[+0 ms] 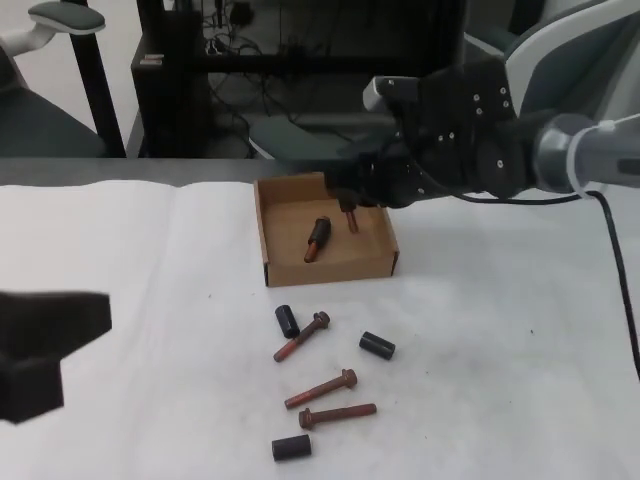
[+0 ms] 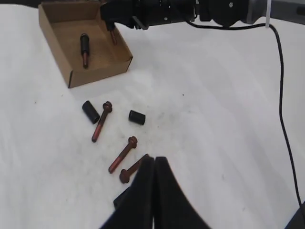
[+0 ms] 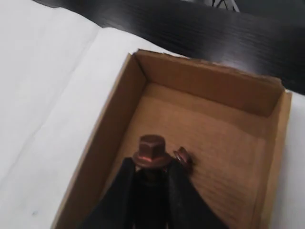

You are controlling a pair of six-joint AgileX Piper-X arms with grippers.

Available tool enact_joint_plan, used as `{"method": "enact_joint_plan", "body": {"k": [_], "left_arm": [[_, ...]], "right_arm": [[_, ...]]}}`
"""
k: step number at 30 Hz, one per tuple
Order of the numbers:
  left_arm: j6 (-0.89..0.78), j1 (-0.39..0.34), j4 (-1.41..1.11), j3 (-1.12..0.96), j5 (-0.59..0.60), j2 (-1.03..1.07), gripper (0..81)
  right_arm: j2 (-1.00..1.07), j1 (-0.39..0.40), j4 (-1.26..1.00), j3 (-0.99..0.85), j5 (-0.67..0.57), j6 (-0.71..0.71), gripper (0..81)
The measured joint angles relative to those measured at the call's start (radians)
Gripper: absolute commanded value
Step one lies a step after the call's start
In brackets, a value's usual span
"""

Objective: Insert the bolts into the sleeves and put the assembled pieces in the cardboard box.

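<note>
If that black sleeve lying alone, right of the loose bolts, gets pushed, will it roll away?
Probably: the sleeve looks like a short cylinder lying on its side, so a sideways push would likely roll it, though the white sheet may slow it. It looks rigid, so a grip shouldn't deform it.

Left gripper (image 2: 154, 161): fingers pressed together.
Right gripper (image 2: 114, 26): holds a bolt (image 2: 113, 37) over the cardboard box (image 2: 97, 67).
Inside: one assembled piece (image 2: 84, 47).
Desk (image 2: 214, 119): loose bolts (image 2: 101, 121), sleeves (image 2: 137, 117).
</note>
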Motion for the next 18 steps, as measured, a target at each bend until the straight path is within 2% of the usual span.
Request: {"method": "enact_joint_plan", "body": {"k": [10, 11, 13, 16, 17, 18], "left_arm": [[0.0, 0.0, 0.017, 0.029, -0.012, 0.0, 0.3], [0.0, 0.0, 0.017, 0.029, -0.012, 0.0, 0.3], [0.0, 0.0, 0.017, 0.029, -0.012, 0.0, 0.3], [0.0, 0.0, 0.017, 0.029, -0.016, 0.0, 0.3], [0.0, 0.0, 0.017, 0.029, -0.015, 0.0, 0.3], [0.0, 0.0, 0.017, 0.029, -0.015, 0.0, 0.3]], "right_arm": [[0.093, -0.001, 0.076, -0.059, 0.024, 0.0, 0.4], [0.095, -0.001, 0.075, -0.059, 0.029, 0.0, 4.1], [0.097, -0.001, 0.075, -0.06, 0.037, -0.011, 20.7], [0.097, -0.001, 0.075, -0.062, 0.037, -0.019, 65.0], [0.097, -0.001, 0.075, -0.061, 0.037, -0.014, 70.0], [0.097, -0.001, 0.075, -0.063, 0.037, -0.01, 70.0]]}}
